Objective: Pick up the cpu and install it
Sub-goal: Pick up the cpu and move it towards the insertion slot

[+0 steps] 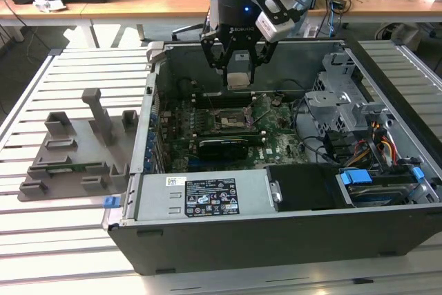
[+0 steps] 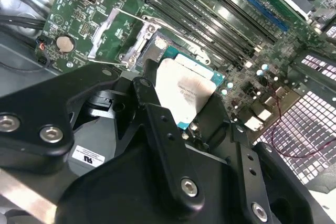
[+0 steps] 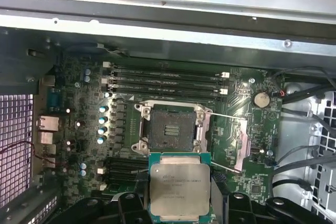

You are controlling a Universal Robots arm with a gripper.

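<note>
cpu [image 1: 237, 79] clamped in the hand [image 1: 237, 72], hanging inside the open case [image 1: 387, 101]. In the exterior view, bare socket [image 1: 231, 121] lies at 6 o'clock, apart.

Risk: a skewed or offset descent could bend the socket contacts.

Swung-open bracket [image 3: 242, 141] and lever wire [image 3: 236, 116] just beside the socket could snag. Memory slots [image 3: 165, 80] are near.

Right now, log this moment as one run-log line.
pincer: shut on cpu | cpu: held over motherboard, unseated | socket: open, empty
</note>
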